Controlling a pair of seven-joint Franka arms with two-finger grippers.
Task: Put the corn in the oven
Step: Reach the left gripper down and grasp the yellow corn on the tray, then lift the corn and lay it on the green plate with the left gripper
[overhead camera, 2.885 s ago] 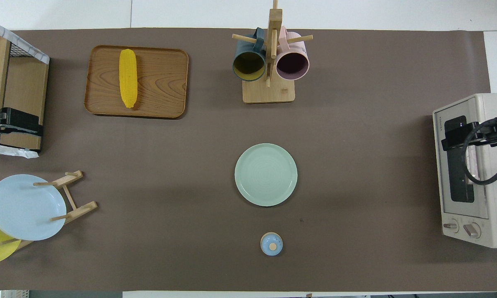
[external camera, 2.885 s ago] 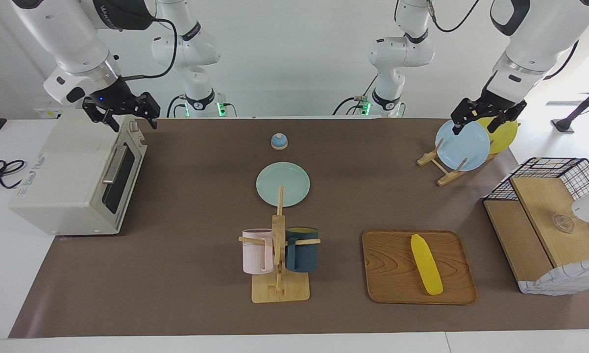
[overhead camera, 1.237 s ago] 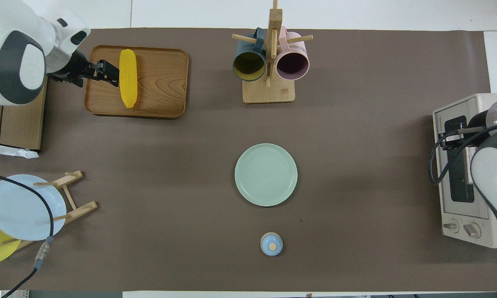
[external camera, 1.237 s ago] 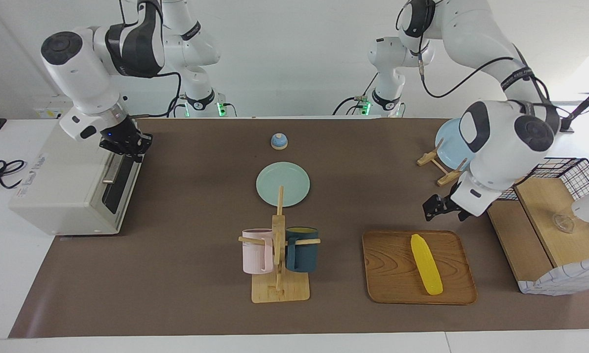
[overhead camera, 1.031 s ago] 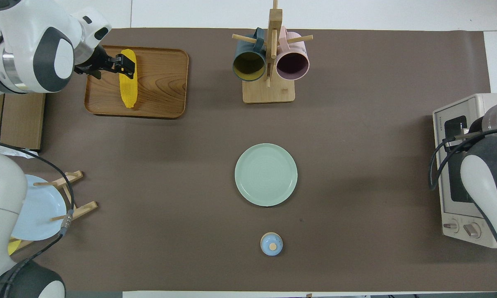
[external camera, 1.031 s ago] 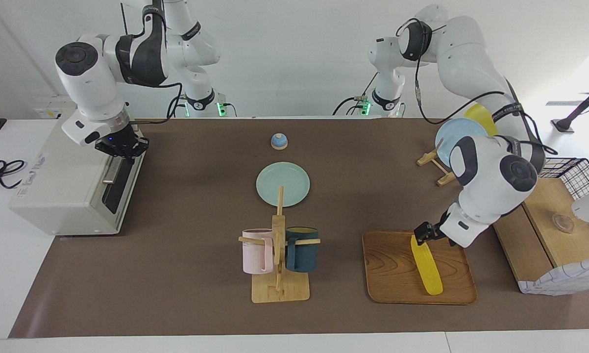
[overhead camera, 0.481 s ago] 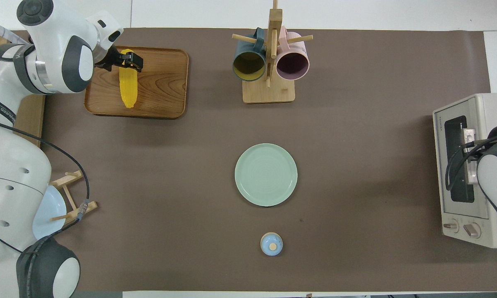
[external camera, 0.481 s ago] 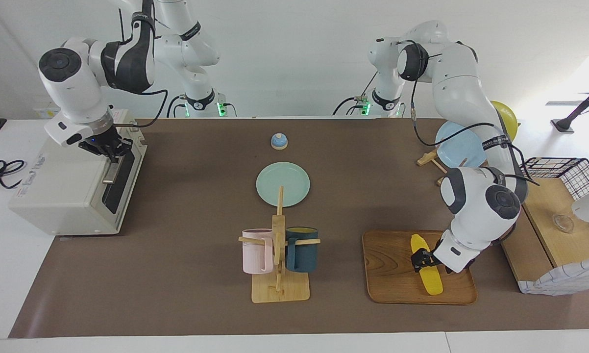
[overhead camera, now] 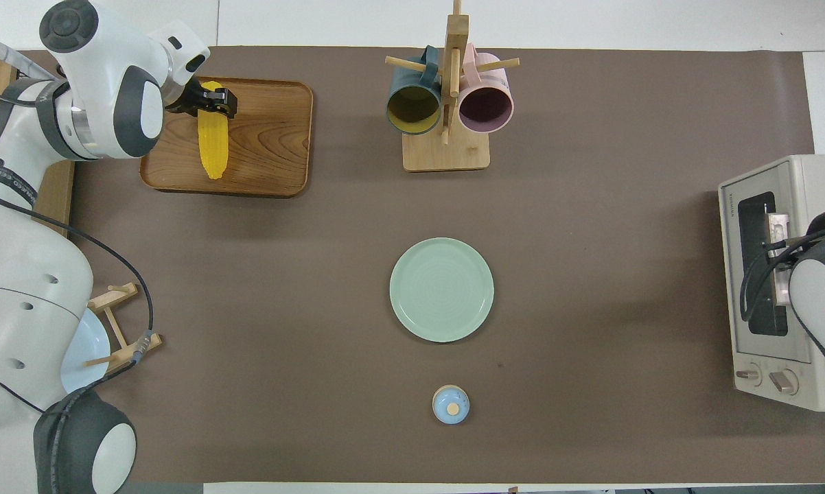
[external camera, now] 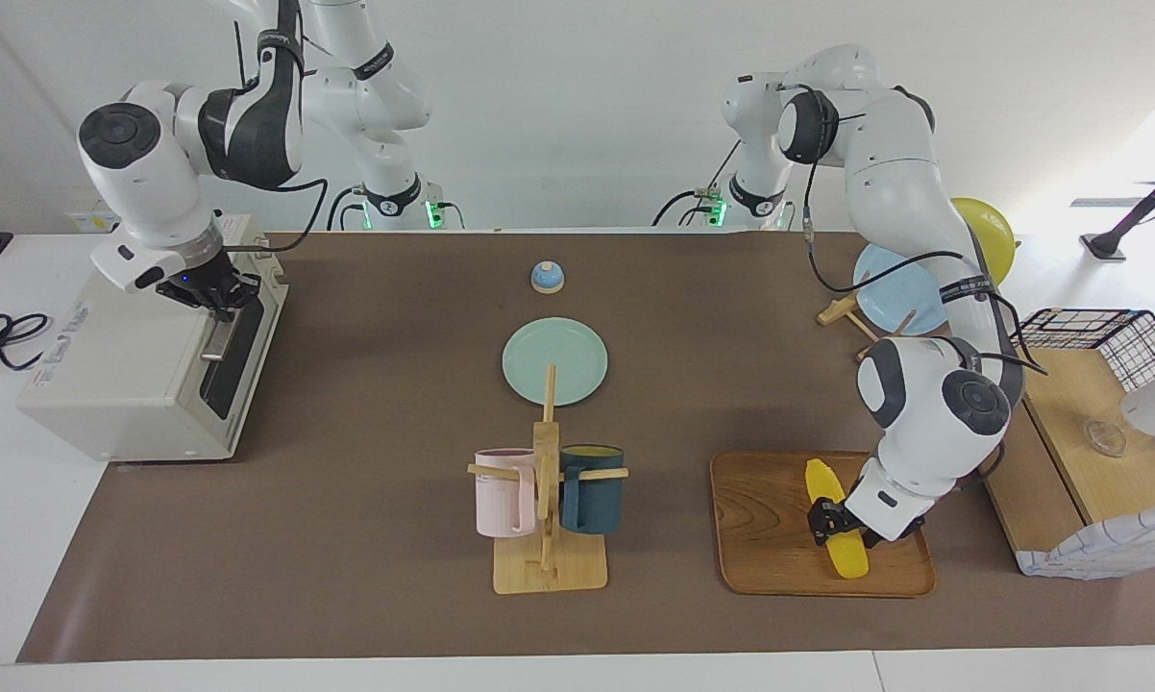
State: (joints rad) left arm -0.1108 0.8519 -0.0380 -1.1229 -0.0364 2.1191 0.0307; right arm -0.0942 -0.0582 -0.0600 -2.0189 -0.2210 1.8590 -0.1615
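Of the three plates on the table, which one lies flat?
The mint green plate at the middle of the table lies flat. The blue plate and the yellow plate stand on edge in the wooden rack toward the left arm's end.

The table [external camera: 366, 538] is seen from two raised cameras, half a turn apart. In the facing view, shot from across the table, both arm bases stand at 12 o'clock. In the overhead view, taken steeply down from the robots' end, the arms enter from the lower left and the right edge. The whole brown tabletop is shared by both, with the oven [external camera: 145, 360] at 9 o'clock in one and 3 o'clock [overhead camera: 783, 281] in the other.
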